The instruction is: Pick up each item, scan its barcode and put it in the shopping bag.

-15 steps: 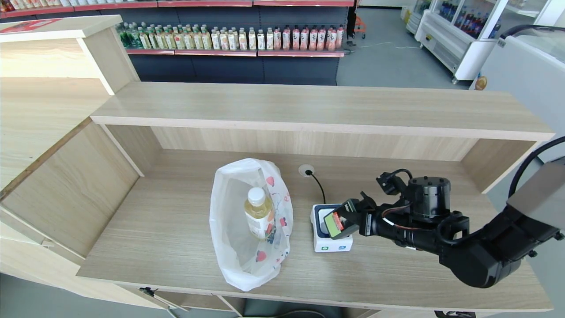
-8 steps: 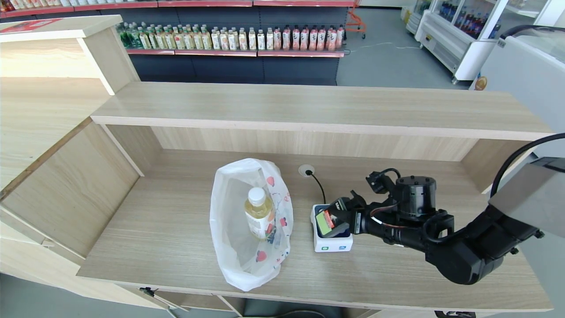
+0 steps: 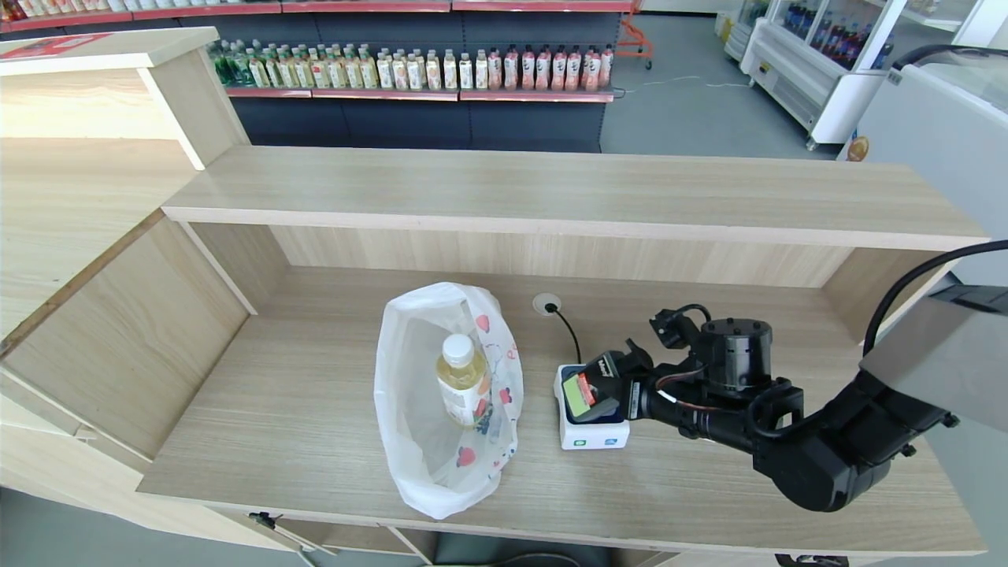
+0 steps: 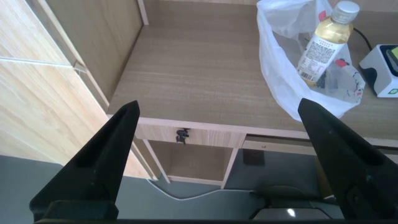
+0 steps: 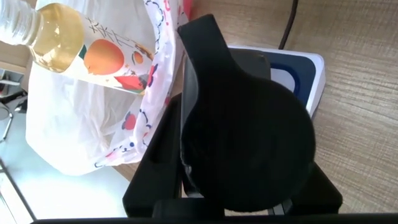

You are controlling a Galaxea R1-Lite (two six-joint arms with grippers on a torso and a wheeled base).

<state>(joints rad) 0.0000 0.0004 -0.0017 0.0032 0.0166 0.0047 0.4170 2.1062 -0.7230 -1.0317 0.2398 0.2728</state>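
Right gripper (image 3: pixel 592 392): pinches a dark item (image 3: pixel 580 396) with a green-and-red face, just above the scanner (image 3: pixel 596 434).
Left gripper (image 4: pixel 217 109): fingers spread wide, off the near edge of the counter (image 3: pixel 276 409).
Shopping bag (image 3: pixel 409 441): open, left of the scanner, with a bottle (image 3: pixel 461 383) upright inside.

Bottles (image 3: pixel 409 69) line a shelf (image 3: pixel 535 95) behind the counter (image 3: pixel 551 189).

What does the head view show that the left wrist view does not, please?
Head view, not left wrist: the right gripper shut on a small pack above the scanner, and shelves of bottles behind. Left wrist, not head: the left gripper, fingers open. Both: the shopping bag holding a bottle, and the scanner.
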